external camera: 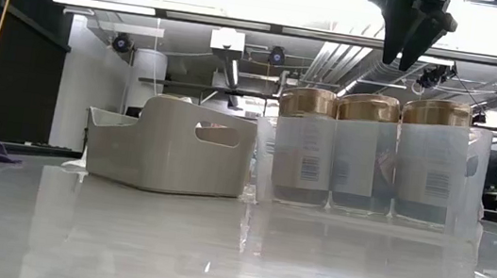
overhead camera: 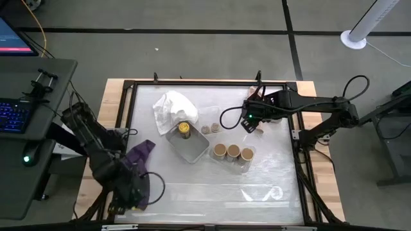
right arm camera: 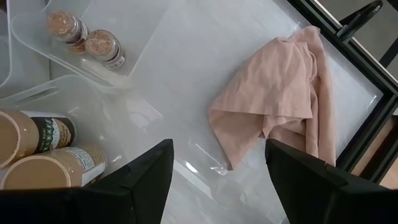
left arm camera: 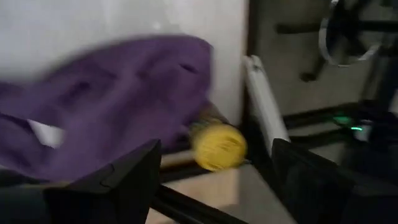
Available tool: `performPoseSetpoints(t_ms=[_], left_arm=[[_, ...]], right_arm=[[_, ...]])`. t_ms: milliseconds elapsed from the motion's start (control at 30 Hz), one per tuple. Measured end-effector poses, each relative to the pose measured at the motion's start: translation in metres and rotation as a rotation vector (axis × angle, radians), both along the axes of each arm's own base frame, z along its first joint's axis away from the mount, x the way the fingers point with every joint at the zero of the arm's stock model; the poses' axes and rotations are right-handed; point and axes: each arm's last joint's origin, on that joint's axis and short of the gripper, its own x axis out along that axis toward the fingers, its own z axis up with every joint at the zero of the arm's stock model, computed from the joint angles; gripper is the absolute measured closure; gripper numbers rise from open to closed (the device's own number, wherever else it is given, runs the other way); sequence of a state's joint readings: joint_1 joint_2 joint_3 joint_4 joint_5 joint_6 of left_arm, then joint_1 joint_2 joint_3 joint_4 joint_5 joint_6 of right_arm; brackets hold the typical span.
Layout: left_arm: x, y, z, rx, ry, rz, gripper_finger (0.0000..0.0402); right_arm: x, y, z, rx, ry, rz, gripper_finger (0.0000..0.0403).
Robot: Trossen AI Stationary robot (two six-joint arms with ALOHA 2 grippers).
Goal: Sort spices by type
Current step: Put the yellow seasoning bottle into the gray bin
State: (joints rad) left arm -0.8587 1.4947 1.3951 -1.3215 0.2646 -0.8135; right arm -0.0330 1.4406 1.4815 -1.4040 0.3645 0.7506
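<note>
A grey plastic bin [overhead camera: 194,151] sat near the table's middle, tilted against the table's edges; a white cloth [overhead camera: 172,108] lay bunched just behind it, touching its far corner; a purple cloth [overhead camera: 137,156] lay crumpled at the table's left edge; a pink cloth [right arm camera: 283,102] lay rumpled near the black frame [right arm camera: 339,34] at the right.

Three wide tan-topped round jars [overhead camera: 233,152], two tiny brownish jars [right arm camera: 87,38], two yellow-lidded dark jars [overhead camera: 184,128], one grey rectangular plastic bin [overhead camera: 192,150], three cloths: white [overhead camera: 172,106], purple [overhead camera: 138,154], pink [right arm camera: 280,93].
</note>
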Motion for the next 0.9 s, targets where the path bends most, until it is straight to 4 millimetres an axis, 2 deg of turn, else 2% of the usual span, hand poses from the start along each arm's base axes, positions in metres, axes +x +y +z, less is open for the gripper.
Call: performPoseSetpoints(t_ms=[167,367,500,733,900], left_arm=[[-0.009,-0.022,0.001,-0.09,-0.019,0.078,0.011],[-0.02,-0.032,-0.01,0.008,0.053,0.133,0.011],[-0.021,-0.042,-0.02,0.03,0.07,0.096,0.011],[-0.021,-0.051,-0.035,0.066,0.142,0.089,0.011],[-0.025,-0.047,-0.053,0.078,0.235,0.097,0.011]], right_arm=[[0.001,0.0,0.0,0.001,-0.011,-0.003,0.0153],[0.002,0.0,0.0,0.001,-0.021,-0.004,0.0153],[0.002,0.0,0.0,0.002,-0.023,-0.007,0.0153],[0.003,0.0,0.001,0.001,-0.035,-0.007,0.0153],[0.004,0.0,0.001,-0.003,-0.044,-0.008,0.0153]])
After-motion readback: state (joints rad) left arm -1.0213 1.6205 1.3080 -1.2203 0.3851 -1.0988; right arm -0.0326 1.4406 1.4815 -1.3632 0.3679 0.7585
